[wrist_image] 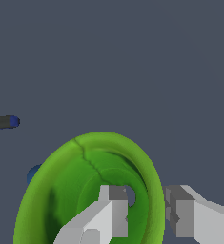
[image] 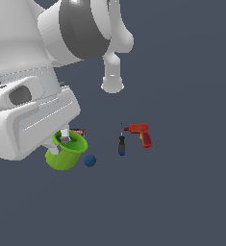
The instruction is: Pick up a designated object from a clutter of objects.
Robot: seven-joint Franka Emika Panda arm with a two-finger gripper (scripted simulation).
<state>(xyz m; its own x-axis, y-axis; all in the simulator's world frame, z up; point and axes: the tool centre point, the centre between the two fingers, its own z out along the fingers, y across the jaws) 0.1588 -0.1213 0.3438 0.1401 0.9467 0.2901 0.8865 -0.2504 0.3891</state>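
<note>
Ball (image: 89,160) between cup (image: 65,154) and screwdriver (image: 121,145), drill (image: 141,134) beyond

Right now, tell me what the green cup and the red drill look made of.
Green cup: looks like smooth matte plastic, with uniform lime colour and a soft sheen on the rim. Red drill: probably moulded plastic, flat red body with an orange patch; too small to be sure. Both are simulator renders.

Hand (wrist_image: 147,212) straddling green cup (wrist_image: 66,190) rim (one finger inside).
</note>
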